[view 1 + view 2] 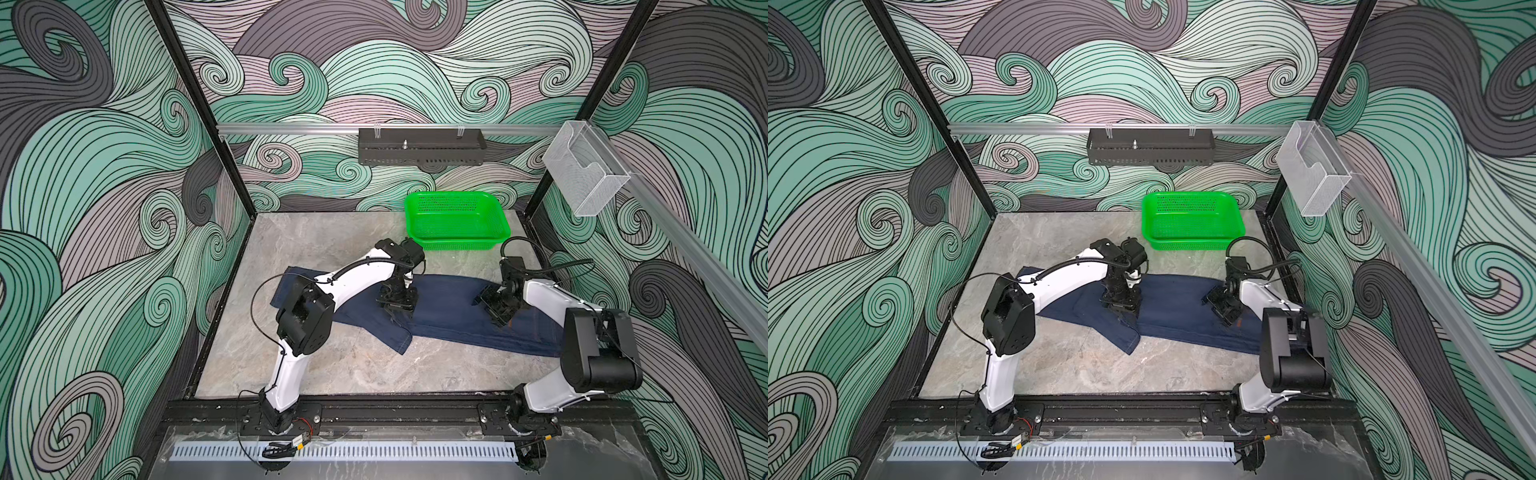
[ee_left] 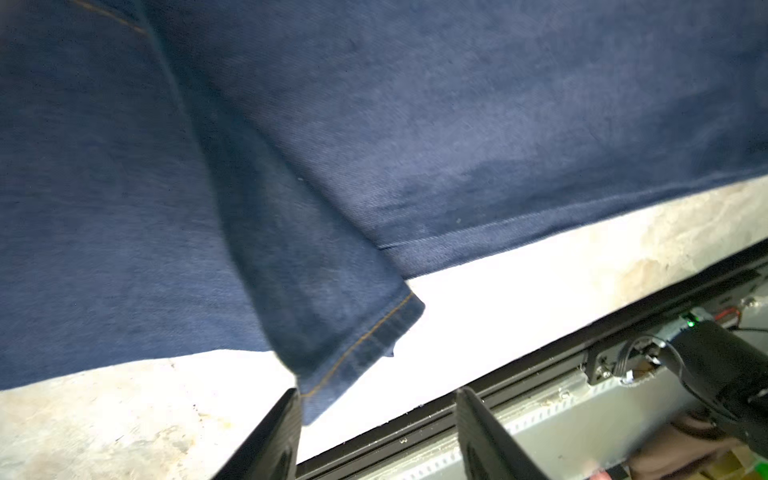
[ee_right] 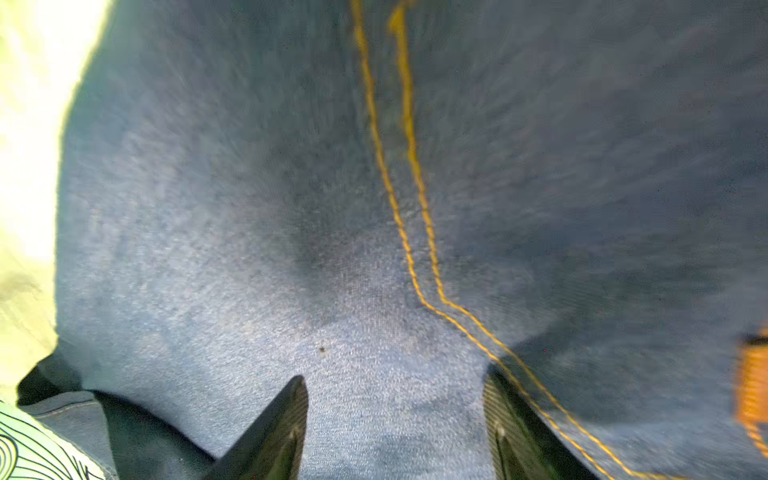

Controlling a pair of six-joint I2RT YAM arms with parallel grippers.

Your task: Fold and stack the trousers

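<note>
Tabletop (image 1: pixel 332 370) (image 1: pixel 1075 365), grey and veined, carrying everything. Lying spread across its middle in both top views, the trousers (image 1: pixel 449 316) (image 1: pixel 1183 309): dark navy denim stretching from under the left arm (image 1: pixel 357 278) to under the right arm (image 1: pixel 548 299), with one leg end doubling over and pointing its hem toward the front edge. Standing behind them at the rear right, well apart from the cloth, a green basket (image 1: pixel 457 244) (image 1: pixel 1192 246). Hovering low over the middle of the denim and pointing down, the left gripper (image 1: pixel 397 305) (image 1: pixel 1121 305) (image 2: pixel 378 392); in the left wrist view, jaws standing wide apart and gripping nothing, with the hem corner (image 2: pixel 365 345) lying just beside one fingertip (image 2: pixel 282 428) and pale tabletop showing between the two. Hanging over the right part of the trousers, toward the waist end, the right gripper (image 1: pixel 496 309) (image 1: pixel 1223 307) (image 3: pixel 397 376); in the right wrist view, jaws likewise standing well apart and closing on nothing, with flat denim filling the gap. Not telling from these views whether the tips are touching the cloth. Running past one tip there, a double line of orange stitching (image 3: pixel 399 208). Peeking in at the frame edge, blurred, a small tan patch (image 3: pixel 752 395).
</note>
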